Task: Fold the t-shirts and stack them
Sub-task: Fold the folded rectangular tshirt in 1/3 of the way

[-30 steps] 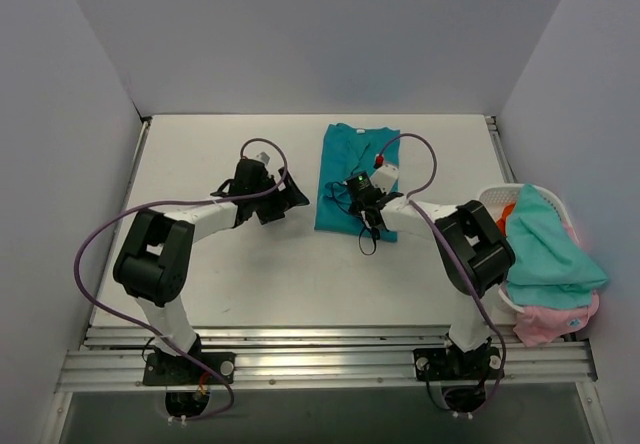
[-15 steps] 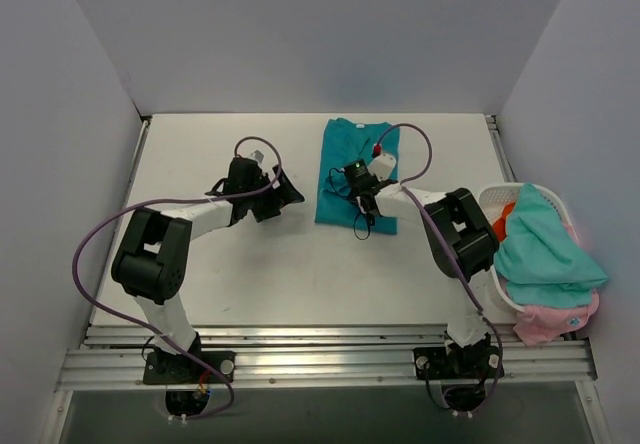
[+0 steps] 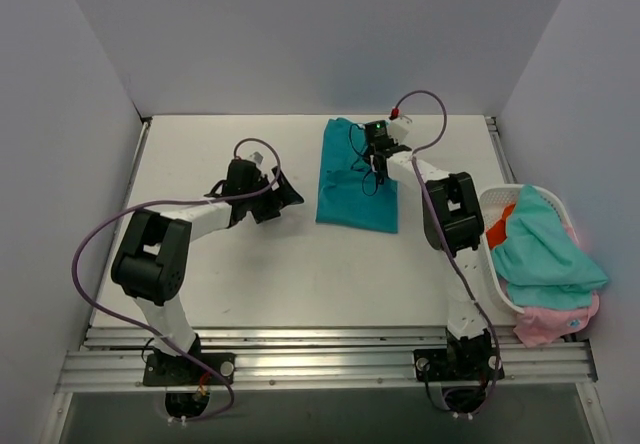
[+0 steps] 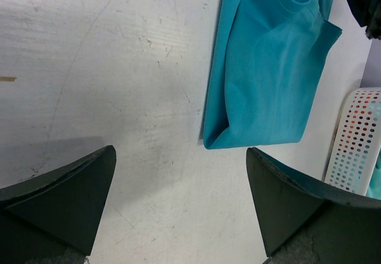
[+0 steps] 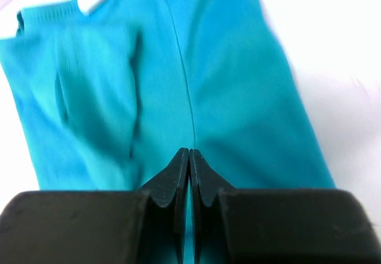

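White table [image 3: 250,284]. Teal t-shirt [image 3: 350,189] lies flat on its far middle part, folded into a long strip, collar toward the far wall. White basket [image 3: 488,200] at the right edge, heaped with aqua, pink and orange-red t-shirts [image 3: 545,259]. Left gripper [image 4: 180,151] near the strip's left side, fingers wide apart over bare table. Right gripper [image 5: 189,154] at the strip's centre crease, fingers pressed together; cloth pinched or not, cannot tell.

Overhead camera looks down from behind; 2 low wrist cameras face the same teal t-shirt [image 3: 345,192].
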